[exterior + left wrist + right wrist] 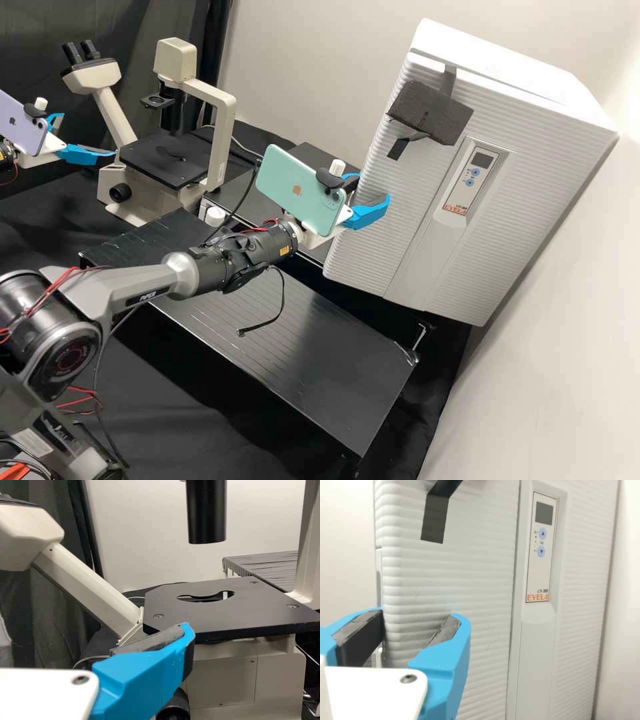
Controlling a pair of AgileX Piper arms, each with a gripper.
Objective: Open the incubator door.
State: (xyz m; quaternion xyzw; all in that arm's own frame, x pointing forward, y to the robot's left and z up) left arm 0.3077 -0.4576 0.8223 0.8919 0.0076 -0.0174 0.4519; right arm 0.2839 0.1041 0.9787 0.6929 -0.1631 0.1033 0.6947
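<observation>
In the high view the incubator stands at the right, its ribbed light-grey door shut. The right gripper is open at the door's left side edge. Between its parted fingers in the right wrist view, the right gripper has that vertical edge of the door in line; contact cannot be told. Far from the incubator, at the high view's left edge, the left gripper stands open beside the microscope. One blue finger of the left gripper shows its dark pad in the left wrist view, touching nothing visible.
A dark foam block is strapped to the upper door, above and left of the control panel. A cream microscope stands at the back left. The low black platform lies below the right arm. A wall rises beside the incubator.
</observation>
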